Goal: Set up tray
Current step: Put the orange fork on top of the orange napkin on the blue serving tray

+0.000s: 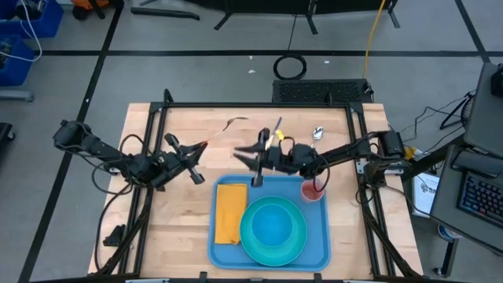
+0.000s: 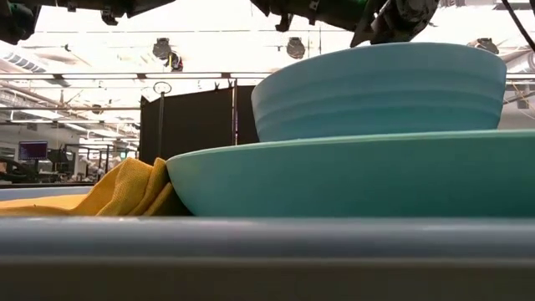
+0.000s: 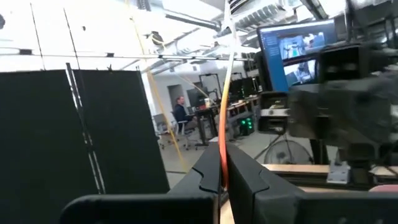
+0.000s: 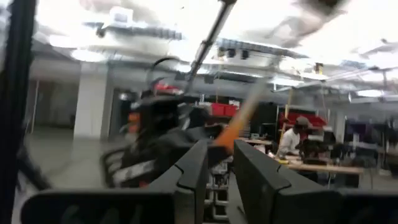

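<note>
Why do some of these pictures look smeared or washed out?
Right wrist view: the room and the orange-handled utensil are streaked with motion blur. Left wrist view: softer blur. Low view: bright ceiling lights wash out the top, and the tray rim up close is out of focus. High view: evenly lit, sharp.

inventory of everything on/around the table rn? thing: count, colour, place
tray: 1, blue, near edge of the table
plate: 1, turquoise, on the tray
bowl: 1, turquoise, on the plate
napkin: 1, orange-yellow, on the tray beside the plate
cup: 1, red, tray's far right corner
spoon: 1, silver, on the table beyond the tray
left gripper: 1, dark, over the table left of the tray, shut on a thin utensil
right gripper: 1, dark, above the tray's far edge, part open, empty
</note>
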